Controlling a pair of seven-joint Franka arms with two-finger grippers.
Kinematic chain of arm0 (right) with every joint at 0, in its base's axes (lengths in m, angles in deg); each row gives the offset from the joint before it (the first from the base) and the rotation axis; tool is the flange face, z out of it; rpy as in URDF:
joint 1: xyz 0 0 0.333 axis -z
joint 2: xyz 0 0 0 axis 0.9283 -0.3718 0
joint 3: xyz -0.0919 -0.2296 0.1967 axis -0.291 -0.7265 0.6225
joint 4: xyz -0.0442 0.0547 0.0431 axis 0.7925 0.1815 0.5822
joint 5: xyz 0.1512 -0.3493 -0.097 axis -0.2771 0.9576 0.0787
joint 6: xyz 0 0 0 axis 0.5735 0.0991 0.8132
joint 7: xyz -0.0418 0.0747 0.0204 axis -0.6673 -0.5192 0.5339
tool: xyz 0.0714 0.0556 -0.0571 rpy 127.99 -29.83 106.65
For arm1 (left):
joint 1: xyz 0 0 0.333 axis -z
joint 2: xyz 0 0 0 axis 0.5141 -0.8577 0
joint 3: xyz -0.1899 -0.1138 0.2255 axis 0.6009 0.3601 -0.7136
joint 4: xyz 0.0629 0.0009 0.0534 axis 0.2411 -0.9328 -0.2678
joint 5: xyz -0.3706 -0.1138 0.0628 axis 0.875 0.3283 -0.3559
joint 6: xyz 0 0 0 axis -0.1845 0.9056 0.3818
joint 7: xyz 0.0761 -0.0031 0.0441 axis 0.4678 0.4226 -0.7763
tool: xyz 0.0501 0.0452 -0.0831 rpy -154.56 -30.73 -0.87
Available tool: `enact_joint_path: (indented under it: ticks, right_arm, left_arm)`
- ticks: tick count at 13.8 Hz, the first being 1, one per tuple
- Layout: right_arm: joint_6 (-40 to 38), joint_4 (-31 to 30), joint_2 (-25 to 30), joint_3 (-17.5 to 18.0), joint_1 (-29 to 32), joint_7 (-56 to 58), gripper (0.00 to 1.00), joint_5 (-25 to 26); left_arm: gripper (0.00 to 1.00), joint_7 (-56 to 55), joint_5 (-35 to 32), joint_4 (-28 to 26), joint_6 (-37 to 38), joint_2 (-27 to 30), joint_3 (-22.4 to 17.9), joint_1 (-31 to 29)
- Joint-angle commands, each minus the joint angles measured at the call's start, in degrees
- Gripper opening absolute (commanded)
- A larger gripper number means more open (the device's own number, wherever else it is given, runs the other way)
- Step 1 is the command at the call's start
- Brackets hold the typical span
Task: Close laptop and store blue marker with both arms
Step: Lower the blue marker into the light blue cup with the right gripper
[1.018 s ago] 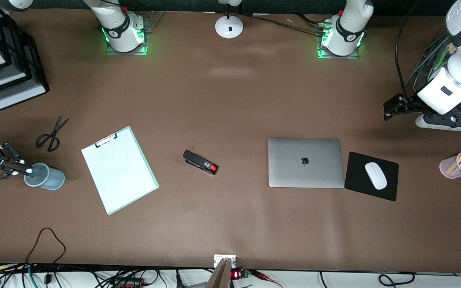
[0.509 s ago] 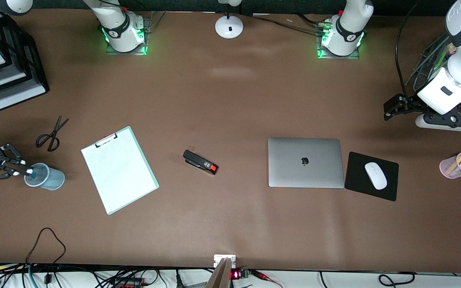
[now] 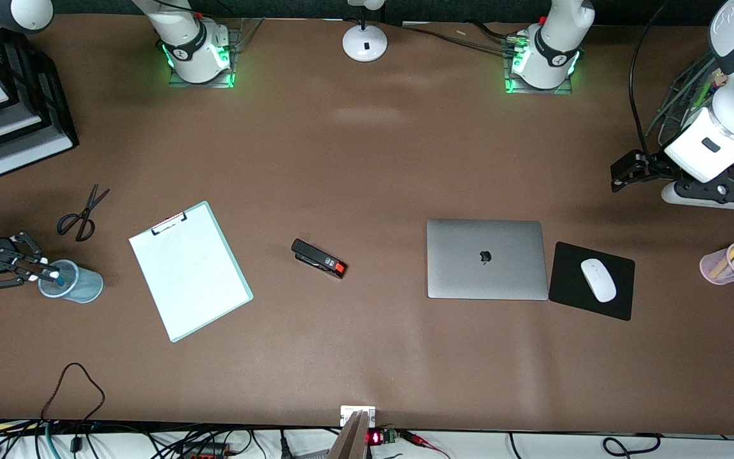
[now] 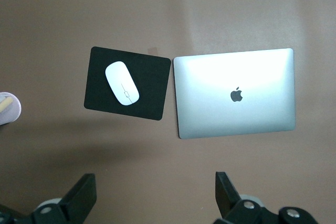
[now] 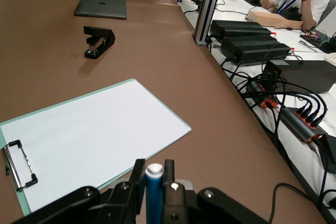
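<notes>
The silver-grey laptop (image 3: 487, 259) lies shut on the table, lid down with the logo up; it also shows in the left wrist view (image 4: 235, 93). My right gripper (image 3: 48, 273) is shut on the blue marker (image 3: 58, 278), at the mouth of a clear blue cup (image 3: 77, 285) at the right arm's end of the table. In the right wrist view the marker (image 5: 154, 195) stands between the fingers of the right gripper (image 5: 153, 176), pale cap end showing. My left gripper (image 3: 623, 173) hangs open and empty over bare table, near the mouse pad; its fingers (image 4: 80, 195) are wide apart.
A black mouse pad (image 3: 615, 299) with a white mouse (image 3: 597, 279) lies beside the laptop. A pink cup of markers (image 3: 731, 262), a stapler (image 3: 319, 258), a clipboard (image 3: 190, 270), scissors (image 3: 81, 214) and stacked black trays (image 3: 16, 121) are also on the table.
My right gripper has shifted slightly toward the blue cup with the marker in it. The left arm has not moved.
</notes>
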Motion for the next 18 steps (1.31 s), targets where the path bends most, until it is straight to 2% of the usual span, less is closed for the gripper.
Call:
enact_joint_path:
  ticks: [1,18]
  right_arm:
    - [0.02,1.64,-1.97,0.70,1.13,2.53,0.01,-1.92]
    - [-0.68,1.55,-6.01,0.79,3.16,3.24,0.02,-1.66]
  left_arm:
    - [1.00,-0.76,-0.38,0.81,1.16,0.07,-0.04,0.34]
    - [1.00,-0.76,-0.29,0.81,1.24,0.07,-0.12,0.26]
